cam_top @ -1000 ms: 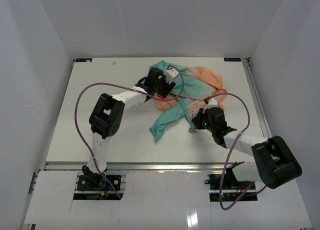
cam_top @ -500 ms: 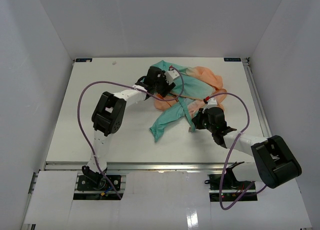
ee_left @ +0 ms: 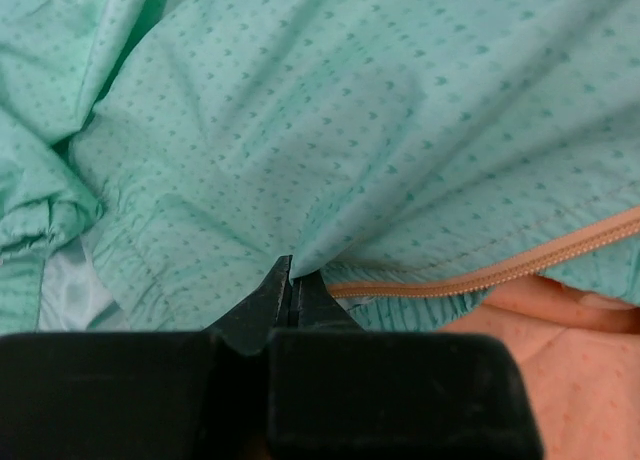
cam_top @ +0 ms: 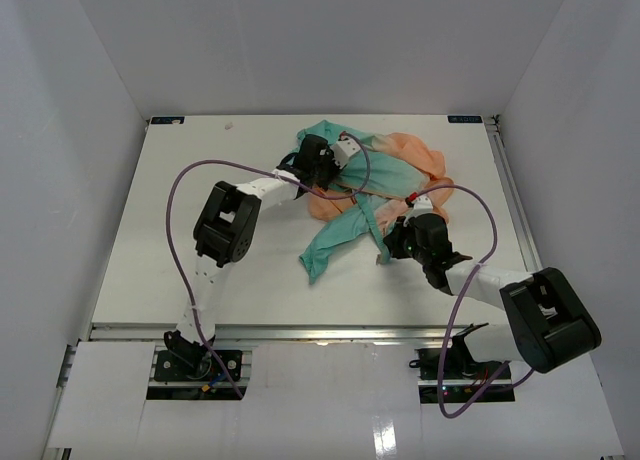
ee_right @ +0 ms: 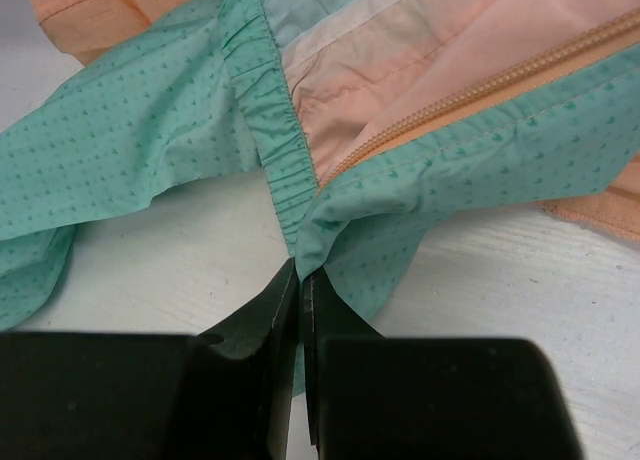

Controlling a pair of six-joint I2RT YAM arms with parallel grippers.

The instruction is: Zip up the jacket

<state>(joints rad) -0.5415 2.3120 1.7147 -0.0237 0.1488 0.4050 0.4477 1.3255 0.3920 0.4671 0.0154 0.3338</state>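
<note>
The jacket (cam_top: 385, 170), peach-orange fading to teal, lies crumpled at the back middle of the table. My left gripper (cam_top: 322, 163) rests on its far teal part; in the left wrist view it (ee_left: 291, 270) is shut on a fold of teal cloth (ee_left: 330, 150) beside the peach zipper (ee_left: 500, 270). My right gripper (cam_top: 392, 242) sits at the jacket's near edge, shut on a teal hem corner (ee_right: 400, 210) just below the zipper's end (ee_right: 450, 105). A teal strip (cam_top: 335, 242) trails toward the front.
White walls enclose the table (cam_top: 160, 230) on three sides. Purple cables (cam_top: 180, 195) arch over both arms. The table's metal front rail (cam_top: 300, 332) runs past the arm bases.
</note>
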